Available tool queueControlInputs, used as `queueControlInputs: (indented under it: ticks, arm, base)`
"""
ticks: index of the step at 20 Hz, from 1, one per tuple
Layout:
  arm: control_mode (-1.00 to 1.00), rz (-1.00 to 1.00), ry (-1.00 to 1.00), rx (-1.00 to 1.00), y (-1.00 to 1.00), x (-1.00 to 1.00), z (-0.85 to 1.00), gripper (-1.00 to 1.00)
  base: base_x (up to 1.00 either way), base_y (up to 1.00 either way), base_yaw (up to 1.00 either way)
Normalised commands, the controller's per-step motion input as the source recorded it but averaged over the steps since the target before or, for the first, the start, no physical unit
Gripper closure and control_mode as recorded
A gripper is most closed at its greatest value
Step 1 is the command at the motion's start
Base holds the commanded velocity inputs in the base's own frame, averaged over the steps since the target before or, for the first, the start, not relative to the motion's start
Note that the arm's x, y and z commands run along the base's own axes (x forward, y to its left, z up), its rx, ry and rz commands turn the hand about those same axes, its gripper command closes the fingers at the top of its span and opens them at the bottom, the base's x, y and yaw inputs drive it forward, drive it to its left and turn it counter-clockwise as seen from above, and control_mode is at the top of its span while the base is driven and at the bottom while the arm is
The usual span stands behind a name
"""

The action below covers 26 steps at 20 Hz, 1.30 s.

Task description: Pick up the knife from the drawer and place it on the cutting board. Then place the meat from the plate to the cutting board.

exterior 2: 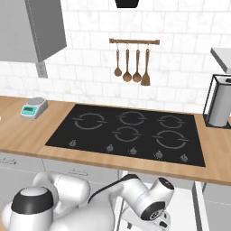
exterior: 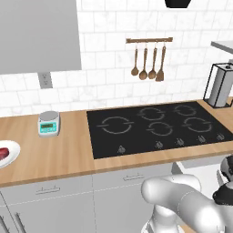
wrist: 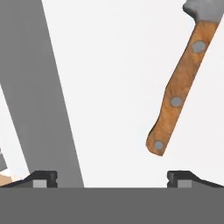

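Observation:
The knife (wrist: pixel 178 89) lies on the white floor of the open drawer (wrist: pixel 109 78), its brown riveted handle towards me and its grey blade running off the top right. My gripper (wrist: pixel 112 178) hangs open above the drawer floor, nothing between its fingertips; the knife's handle end sits just above the right fingertip (wrist: pixel 181 177). The white plate (exterior: pixel 6 154) rests at the far left of the wooden counter with the red meat (exterior: pixel 2 153) on it. The cutting board is out of view.
A grey drawer wall (wrist: pixel 48 87) runs along the left of the hand view. On the counter are a black cooktop (exterior: pixel 154 125), a small scale (exterior: pixel 48 123) and a paper towel holder (exterior: pixel 220 84). Wooden utensils (exterior: pixel 148 61) hang on the tiled wall.

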Motion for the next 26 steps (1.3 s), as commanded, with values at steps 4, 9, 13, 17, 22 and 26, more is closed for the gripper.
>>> queueControlInputs:
  ticks: [4, 9, 13, 17, 22, 26]
  arm:
    - [-1.00, 0.00, 0.05, -0.03, -0.17, 0.47, -0.23, -1.00]
    - [-1.00, -0.01, 0.00, -0.01, -0.50, 0.12, -0.13, -1.00]
    - [-1.00, -0.02, 0.00, 0.00, -0.43, 0.13, -0.20, -1.00]
    - [-1.00, -0.01, 0.00, 0.00, -0.09, 0.13, -0.32, -1.00]
    - [-1.00, 0.00, 0.00, 0.00, 0.00, 0.01, -0.33, -1.00]
    - [-1.00, 0.00, 0.00, 0.00, 0.00, 0.00, -0.38, -1.00]
  base:
    - [0.00, 0.00, 0.00]
    - [0.00, 0.00, 0.00]
    - [0.00, 0.00, 0.00]
    - [0.00, 0.00, 0.00]
    - [0.00, 0.00, 0.00]
    - [0.00, 0.00, 0.00]
